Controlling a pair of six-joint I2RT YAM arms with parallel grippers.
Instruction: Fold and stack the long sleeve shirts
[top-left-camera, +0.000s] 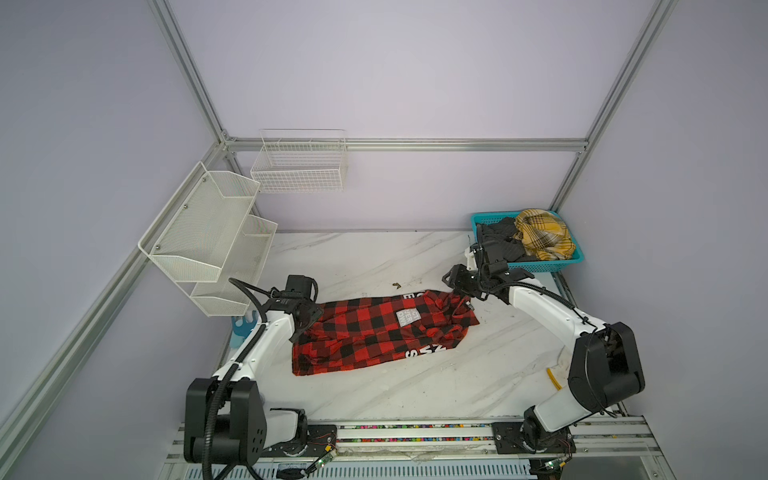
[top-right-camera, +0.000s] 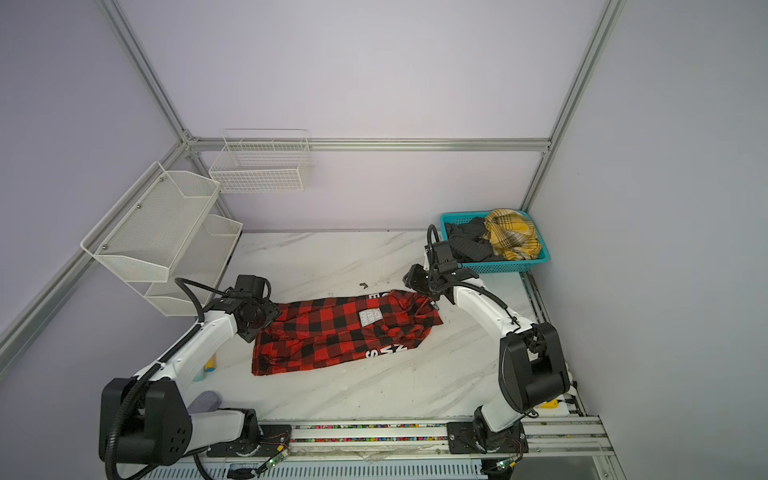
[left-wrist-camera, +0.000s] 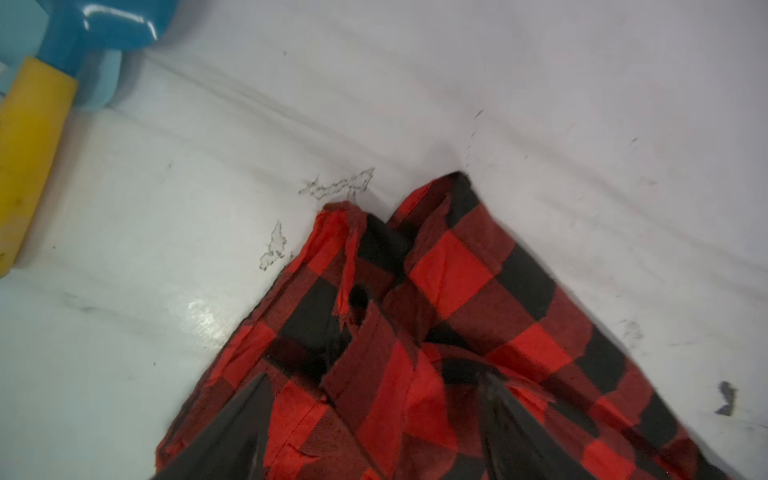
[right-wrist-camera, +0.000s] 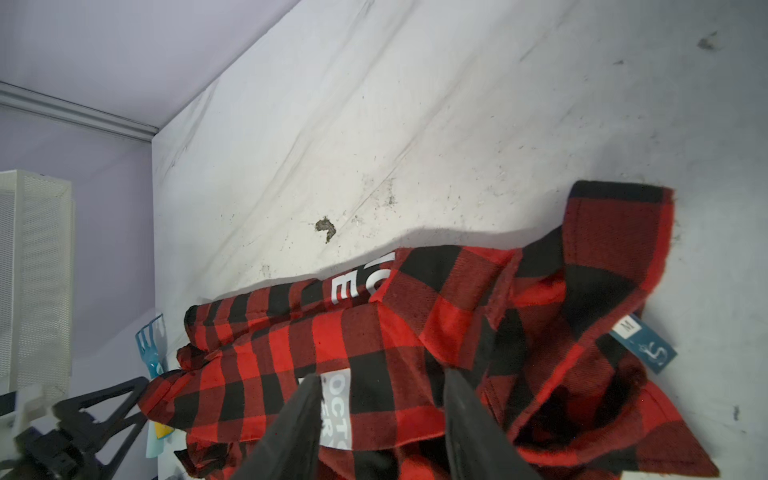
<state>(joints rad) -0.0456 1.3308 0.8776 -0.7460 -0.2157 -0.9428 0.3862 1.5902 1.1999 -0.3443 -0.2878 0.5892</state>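
The red-and-black check shirt (top-left-camera: 374, 336) (top-right-camera: 340, 332) lies crumpled lengthwise on the white marble table, white letters showing. My left gripper (top-left-camera: 305, 322) (left-wrist-camera: 374, 415) hovers over its left end, jaws open and apart above the cloth (left-wrist-camera: 449, 270). At the collar end, my right gripper (top-left-camera: 459, 291) (right-wrist-camera: 382, 415) also stands open, its fingers (right-wrist-camera: 299, 415) straddling the fabric (right-wrist-camera: 415, 324) near a grey patch. A mustard-yellow plaid shirt (top-left-camera: 542, 232) and a dark grey one (top-left-camera: 496, 239) sit bunched in the teal basket (top-left-camera: 577, 259) at the back right.
A white mesh shelf (top-left-camera: 208, 232) and a wire basket (top-left-camera: 299, 166) hang on the left and back walls. A blue toy with a yellow handle (left-wrist-camera: 33, 145) lies by the table's left edge. A small yellow object (top-left-camera: 552, 378) rests near the right arm's base.
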